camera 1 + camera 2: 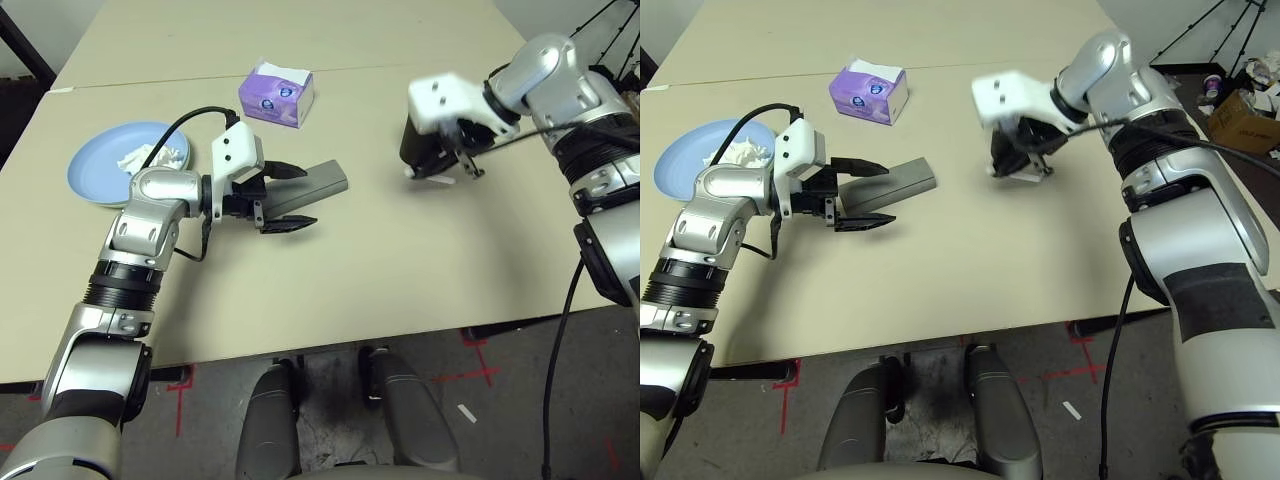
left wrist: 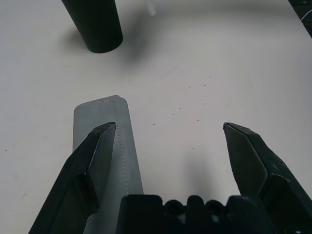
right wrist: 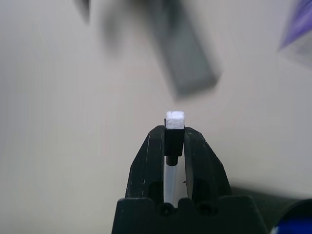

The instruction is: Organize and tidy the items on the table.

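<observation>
1. At about two o'clock on the table (image 1: pixel 330 300), the right end effector (image 3: pixel 174 127) is clenched on a white marker pen (image 3: pixel 175 118); the pen stands between its two fingers, with the square white end showing past the tips.
2. Just behind this end effector in the head views stands the black cup (image 2: pixel 95 24); it is upright, and I judge it is the place where the pen should go.
3. At about ten o'clock the left end effector (image 1: pixel 285 197) is released, its jaws wide apart; the grey glasses case (image 1: pixel 315 185) lies flat under one finger (image 2: pixel 95 151), and I cannot tell if that finger touches it.
4. At about nine o'clock, near the table edge, the blue plate (image 1: pixel 95 165) carries the crumpled white tissue (image 1: pixel 150 157); a purple tissue box (image 1: pixel 276 95) sits at about eleven o'clock.
5. To do this step well, I think the right arm should bring the pen over the mouth of the cup and turn it nearly vertical; it should lower the pen inside before letting go.
6. The risk, in my judgement, is knocking the cup; a slow approach from above is safer than one from the side.
</observation>
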Motion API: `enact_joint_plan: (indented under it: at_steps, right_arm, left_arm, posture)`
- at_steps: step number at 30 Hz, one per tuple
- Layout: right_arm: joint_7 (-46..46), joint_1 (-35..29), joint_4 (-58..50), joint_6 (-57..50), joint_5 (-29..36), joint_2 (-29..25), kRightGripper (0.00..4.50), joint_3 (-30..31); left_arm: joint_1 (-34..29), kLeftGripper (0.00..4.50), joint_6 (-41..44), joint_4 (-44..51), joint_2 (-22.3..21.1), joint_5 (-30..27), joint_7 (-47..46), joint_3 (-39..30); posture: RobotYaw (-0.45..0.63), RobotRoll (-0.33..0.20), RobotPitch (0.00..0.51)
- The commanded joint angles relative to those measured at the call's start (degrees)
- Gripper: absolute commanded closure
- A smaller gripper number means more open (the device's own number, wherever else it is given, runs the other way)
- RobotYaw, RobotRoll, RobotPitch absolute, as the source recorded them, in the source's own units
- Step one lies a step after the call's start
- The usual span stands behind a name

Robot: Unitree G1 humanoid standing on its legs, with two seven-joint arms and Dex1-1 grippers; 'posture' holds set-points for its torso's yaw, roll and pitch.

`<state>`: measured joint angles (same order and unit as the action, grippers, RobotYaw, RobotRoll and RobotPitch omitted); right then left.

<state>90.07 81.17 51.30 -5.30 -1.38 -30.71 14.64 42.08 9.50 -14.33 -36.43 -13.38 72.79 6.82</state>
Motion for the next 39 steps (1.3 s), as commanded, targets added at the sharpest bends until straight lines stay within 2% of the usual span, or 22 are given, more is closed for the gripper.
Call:
enact_joint_plan:
  at_steps: [1,5,10,14,19,25,31,39]
  right_arm:
    - [-5.3,-2.6,-3.9,-6.8,6.3,0.4,4.08,-7.3]
    - [-18.3,-7.9,-9.5,-10.7,15.3,2.8,4.08,-19.8]
    - [-31.6,-16.3,-19.9,-10.6,19.6,6.5,4.08,-26.4]
    - [-38.0,-20.8,-25.6,-8.8,20.5,8.4,4.08,-27.5]
    - [-42.9,-21.2,-25.9,-5.2,21.1,8.1,4.08,-28.6]
    - [-43.5,-20.2,-26.0,-5.6,22.9,5.7,4.08,-28.9]
    - [-44.4,-18.0,-24.0,-4.4,23.5,0.8,4.08,-30.8]
    - [-44.0,-20.9,-26.4,-5.6,23.6,-2.3,4.08,-30.0]
  left_arm:
    - [-1.2,0.00,0.2,1.4,-0.3,-0.4,0.8,0.3]
    - [-1.5,0.00,0.3,1.7,-0.5,-0.5,1.0,0.2]
    - [-1.6,0.00,0.4,1.7,-0.7,-0.5,1.2,0.1]
    - [-1.8,0.00,0.7,2.0,-0.7,-0.5,1.1,0.1]
    - [-2.0,0.00,0.7,2.2,-0.8,-0.4,0.9,0.1]
    - [-2.3,0.00,0.8,2.2,-0.8,-0.3,0.8,0.1]
    - [-1.9,0.00,0.5,1.5,-0.6,-0.2,0.8,0.2]
    - [-1.3,0.00,-0.1,0.6,-0.3,0.0,0.9,0.3]
  posture:
    - [-0.06,0.000,0.195]
    - [-0.06,0.000,0.190]
    - [-0.07,0.000,0.188]
    - [-0.06,0.000,0.188]
    - [-0.06,0.000,0.188]
    - [-0.07,0.000,0.188]
    - [-0.08,0.000,0.187]
    - [-0.09,0.000,0.188]
